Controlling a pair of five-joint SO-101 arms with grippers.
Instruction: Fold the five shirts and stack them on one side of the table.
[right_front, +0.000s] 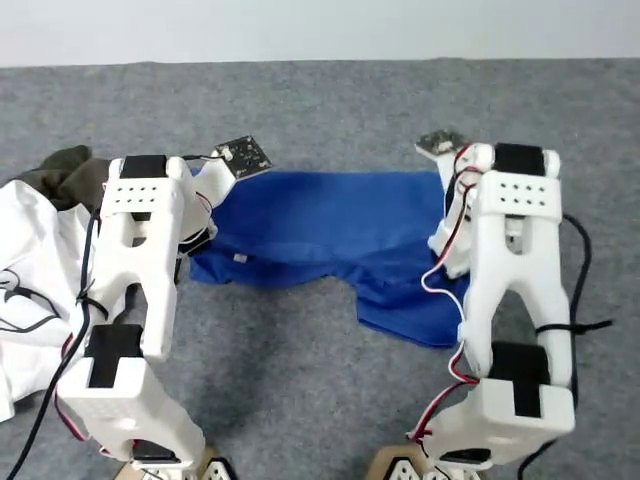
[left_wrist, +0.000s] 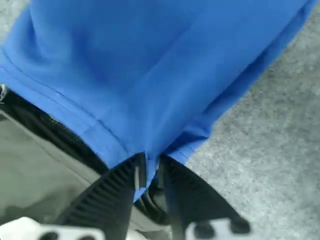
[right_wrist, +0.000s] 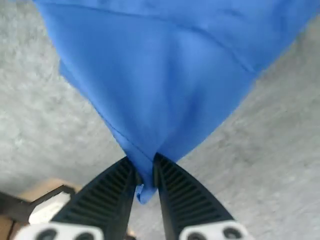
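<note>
Cloth lies heaped on the outer side of our left gripper (left_wrist: 148, 172), away from the other arm. It is a white shirt (right_front: 30, 260), all crumpled, with thin black wires (right_front: 20, 300) running over it. A dark green shirt (right_front: 65, 170) sits bunched just beside the white one, nearer to the jaws. The table (right_front: 330, 110) under it all is grey and fuzzy like a rug. From above, our own white arms (right_front: 140, 250) stand in the way and cover both sets of jaws.

The blue shirt (right_front: 330, 225) lies between our two grippers and reaches from one to the other. It is spread out wide and fairly flat, with some soft wrinkles. One loose part of it sags back past the right gripper (right_wrist: 145, 175), on the side where the arms stand. Up close we see sewn lines along its edges.

The left jaws are nearly together and pinch a folded edge of the blue shirt. The cloth fans out wide in front of them. The right jaws are nearly together too and squeeze a corner of the same shirt. A small blue tip pokes out behind them.
</note>
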